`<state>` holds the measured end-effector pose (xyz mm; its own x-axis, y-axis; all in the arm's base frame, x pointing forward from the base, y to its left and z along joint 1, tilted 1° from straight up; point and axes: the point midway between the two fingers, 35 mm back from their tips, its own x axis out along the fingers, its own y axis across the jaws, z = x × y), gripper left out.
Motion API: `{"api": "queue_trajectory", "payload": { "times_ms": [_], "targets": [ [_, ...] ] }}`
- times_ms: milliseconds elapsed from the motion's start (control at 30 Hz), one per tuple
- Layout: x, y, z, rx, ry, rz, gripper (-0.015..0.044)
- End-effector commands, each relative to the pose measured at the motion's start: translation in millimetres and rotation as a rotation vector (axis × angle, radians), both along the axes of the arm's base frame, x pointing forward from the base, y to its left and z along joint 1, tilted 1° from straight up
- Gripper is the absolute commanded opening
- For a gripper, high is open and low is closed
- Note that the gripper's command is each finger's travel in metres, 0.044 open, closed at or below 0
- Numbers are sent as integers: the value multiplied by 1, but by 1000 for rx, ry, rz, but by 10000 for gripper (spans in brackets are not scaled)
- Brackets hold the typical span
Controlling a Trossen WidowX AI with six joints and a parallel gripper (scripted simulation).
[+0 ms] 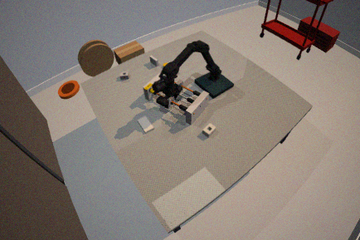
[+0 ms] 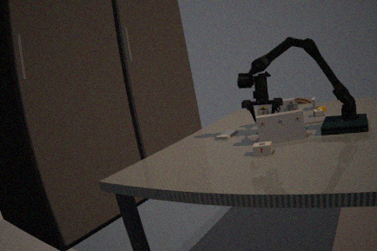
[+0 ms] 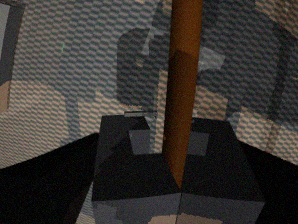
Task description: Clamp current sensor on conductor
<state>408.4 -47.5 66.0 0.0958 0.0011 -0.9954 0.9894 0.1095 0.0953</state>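
Note:
The dark split-core sensor (image 3: pixel 132 175) sits around an orange conductor (image 3: pixel 185 60) in the wrist view. Its two halves meet at a seam on the near side, and the rod runs through the gap between them. Whether it is latched cannot be told, and neither its arrow nor the LOAD marker can be read. My gripper (image 3: pixel 165 144) (image 1: pixel 169 97) (image 2: pixel 263 114) is shut on the sensor, a finger against each outer side. It points down between the white end panels (image 1: pixel 197 109) (image 2: pixel 282 127) of the conductor stand.
A pale flat block (image 1: pixel 145 124) (image 2: pixel 226 135) lies beside the stand. A small white block with a dark hole (image 1: pixel 209 129) (image 2: pixel 262 148) lies near the front panel. Another small block (image 1: pixel 124 75) and a white upright piece (image 1: pixel 153 61) stand farther back. Other rods run parallel within the stand.

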Motion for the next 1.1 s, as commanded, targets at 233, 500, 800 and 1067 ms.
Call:
{"api": "queue_trajectory", "payload": {
  "times_ms": [233,500,800,1067],
  "targets": [
    [0,0,1,0,-1,0,267],
    [0,0,1,0,-1,0,116],
    [0,0,1,0,-1,0,0],
    [0,0,1,0,-1,0,0]
  ]
}}
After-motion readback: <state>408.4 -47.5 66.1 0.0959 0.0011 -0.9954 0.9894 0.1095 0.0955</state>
